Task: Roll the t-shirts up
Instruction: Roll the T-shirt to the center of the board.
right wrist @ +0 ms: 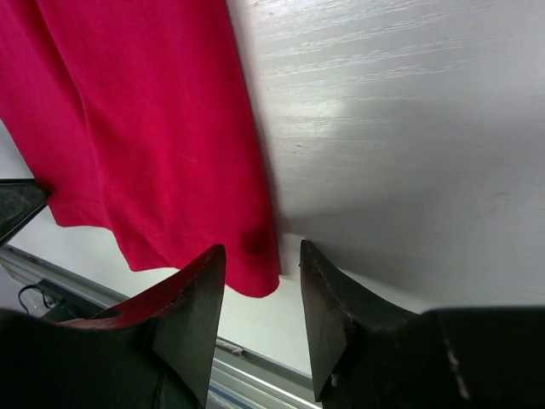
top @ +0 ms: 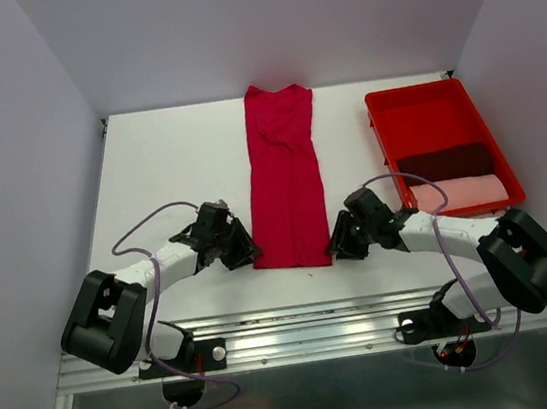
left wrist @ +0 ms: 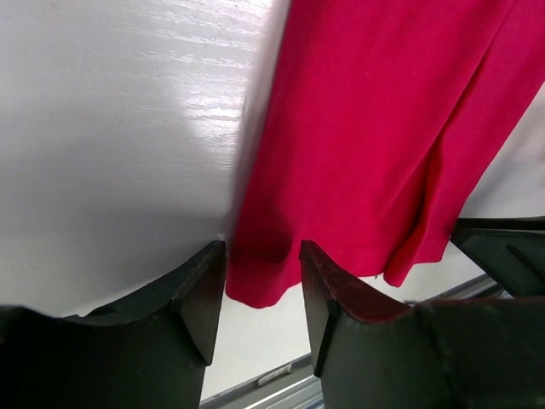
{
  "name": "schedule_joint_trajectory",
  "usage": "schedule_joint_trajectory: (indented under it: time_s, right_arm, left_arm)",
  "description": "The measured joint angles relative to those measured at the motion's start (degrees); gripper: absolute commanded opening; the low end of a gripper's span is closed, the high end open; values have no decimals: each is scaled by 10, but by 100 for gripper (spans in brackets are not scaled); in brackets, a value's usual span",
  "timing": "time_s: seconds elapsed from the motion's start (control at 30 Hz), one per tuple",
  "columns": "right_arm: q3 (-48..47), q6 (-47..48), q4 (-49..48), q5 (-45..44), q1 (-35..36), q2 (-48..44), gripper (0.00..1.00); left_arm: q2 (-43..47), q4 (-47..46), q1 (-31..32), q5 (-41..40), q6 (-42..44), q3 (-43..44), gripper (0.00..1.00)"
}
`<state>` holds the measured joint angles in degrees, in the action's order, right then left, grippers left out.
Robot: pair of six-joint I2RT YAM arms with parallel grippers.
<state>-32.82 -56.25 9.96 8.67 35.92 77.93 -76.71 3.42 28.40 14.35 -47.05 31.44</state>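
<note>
A bright crimson t-shirt (top: pixel 285 178), folded into a long narrow strip, lies flat on the white table and runs from the back to the near edge. My left gripper (top: pixel 242 252) sits low at its near left corner. In the left wrist view the open left gripper (left wrist: pixel 262 249) has that corner of the t-shirt (left wrist: pixel 383 128) reaching in between the fingertips, unclamped. My right gripper (top: pixel 344 241) mirrors it at the near right corner. The right gripper (right wrist: pixel 261 249) is open too, with the corner of the t-shirt (right wrist: pixel 145 128) lying between the tips.
A red plastic tray (top: pixel 378 140) stands at the right of the table, holding a rolled dark maroon t-shirt (top: pixel 444 162) and a rolled pale pink t-shirt (top: pixel 459 192). A metal rail (top: pixel 309 321) runs along the table's near edge on my side of both grippers.
</note>
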Motion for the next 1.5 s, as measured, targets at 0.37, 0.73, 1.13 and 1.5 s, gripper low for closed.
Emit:
schedule_joint_trajectory:
  time_s: [0.37,0.73,1.13,1.5]
  right_arm:
    - [7,-13,-4,1,25,1,17]
    - [10,-19,3,-12,32,-13,1]
    - [19,-28,40,-38,56,-61,1]
    - [12,-34,76,-89,58,-97,1]
  left_arm:
    - [-12,-7,5,2,-5,-6,0]
    - [19,13,27,-2,-22,-11,0]
    - [108,47,47,-7,-82,-52,0]
    - [110,73,47,-13,-90,-33,0]
